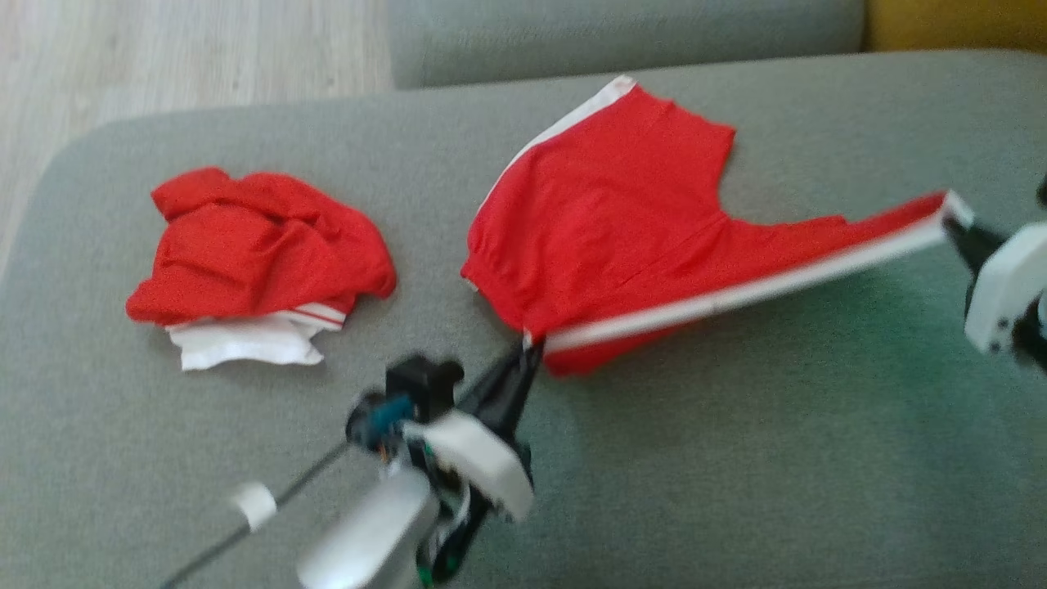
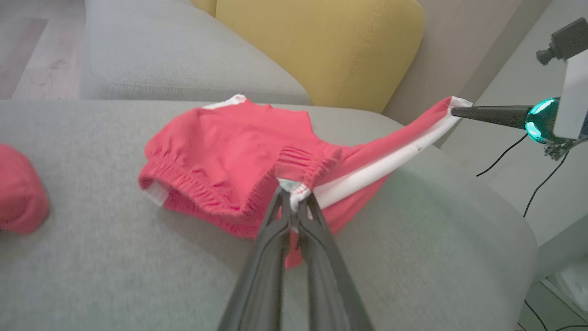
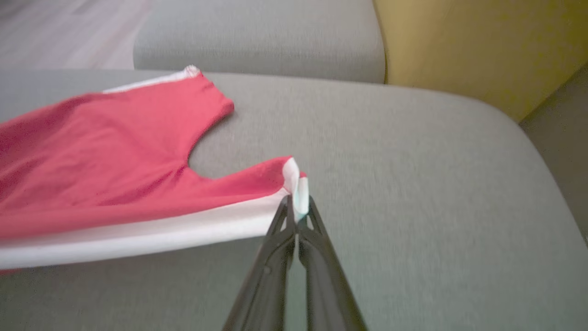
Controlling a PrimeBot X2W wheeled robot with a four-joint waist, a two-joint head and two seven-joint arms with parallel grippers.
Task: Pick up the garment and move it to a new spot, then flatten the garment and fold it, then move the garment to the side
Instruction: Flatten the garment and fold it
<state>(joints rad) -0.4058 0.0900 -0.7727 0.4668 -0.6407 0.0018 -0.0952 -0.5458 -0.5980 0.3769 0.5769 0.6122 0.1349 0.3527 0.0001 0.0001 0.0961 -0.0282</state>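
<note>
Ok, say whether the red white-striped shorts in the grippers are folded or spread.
Spread, not folded: the red white-striped shorts stretch taut between the left gripper at the waistband and the right gripper at a leg hem.

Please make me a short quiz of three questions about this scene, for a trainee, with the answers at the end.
1. True or false: the red shorts lie fully flat on the grey cushion.
2. The left gripper is shut on which part of the shorts? A) waistband B) leg hem C) nothing
3. Fill in: the right gripper holds the end of the ____ stripe.
Key: 1 false; 2 A; 3 white.
</note>
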